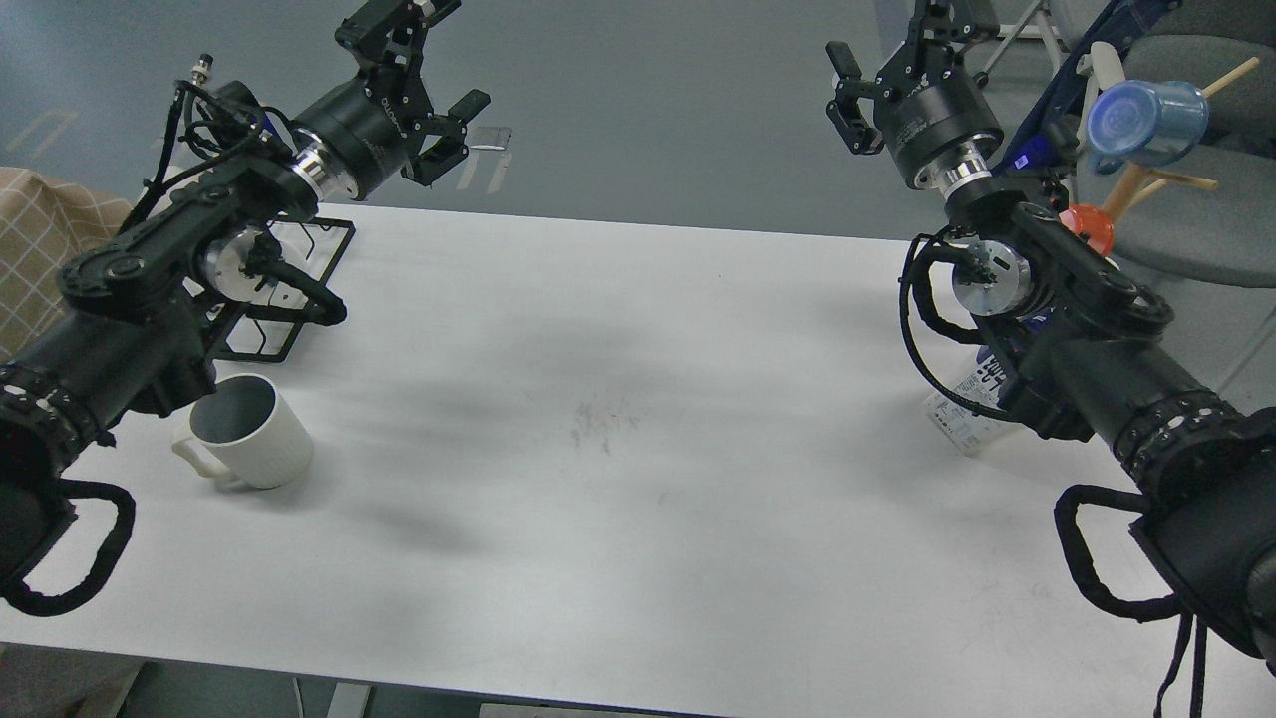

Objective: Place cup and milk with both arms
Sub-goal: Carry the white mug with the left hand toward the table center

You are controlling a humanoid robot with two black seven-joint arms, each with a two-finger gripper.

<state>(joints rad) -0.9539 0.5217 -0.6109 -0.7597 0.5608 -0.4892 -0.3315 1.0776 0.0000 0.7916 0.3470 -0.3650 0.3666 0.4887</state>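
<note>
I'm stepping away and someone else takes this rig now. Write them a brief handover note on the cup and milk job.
Left gripper: raised beyond the table's far edge, jaws open, empty.
Right gripper: raised too, jaws open, empty.
Cup: upright on the white table, near left, beside the left arm.
Milk: at the right edge, mostly hidden behind the right arm.
Done: nothing gripped yet.
Left: grasp both and place them.

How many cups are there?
3: the white mug on the table's left, a blue cup and a small orange-red cup hanging on the rack at right. Others may be hidden.
</note>
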